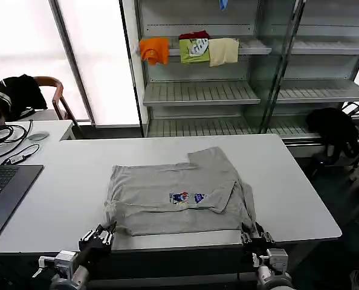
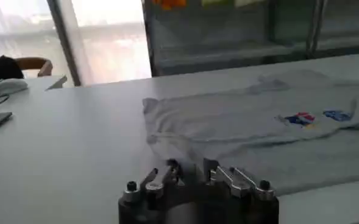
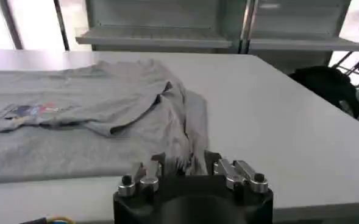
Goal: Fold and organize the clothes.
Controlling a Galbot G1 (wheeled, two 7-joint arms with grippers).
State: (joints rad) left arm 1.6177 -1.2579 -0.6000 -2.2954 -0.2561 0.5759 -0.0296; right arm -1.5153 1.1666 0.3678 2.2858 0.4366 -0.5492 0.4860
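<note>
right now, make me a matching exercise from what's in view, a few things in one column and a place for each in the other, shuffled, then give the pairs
Things:
1. grey shirt
2. laptop
3. orange garment
4. left gripper

Places:
A. hanging off a shelf behind the table
B. at the table's near edge, by the shirt's left corner
C. spread in the middle of the table
D. at the table's left edge

Pairs: 1-C, 2-D, 3-A, 4-B
</note>
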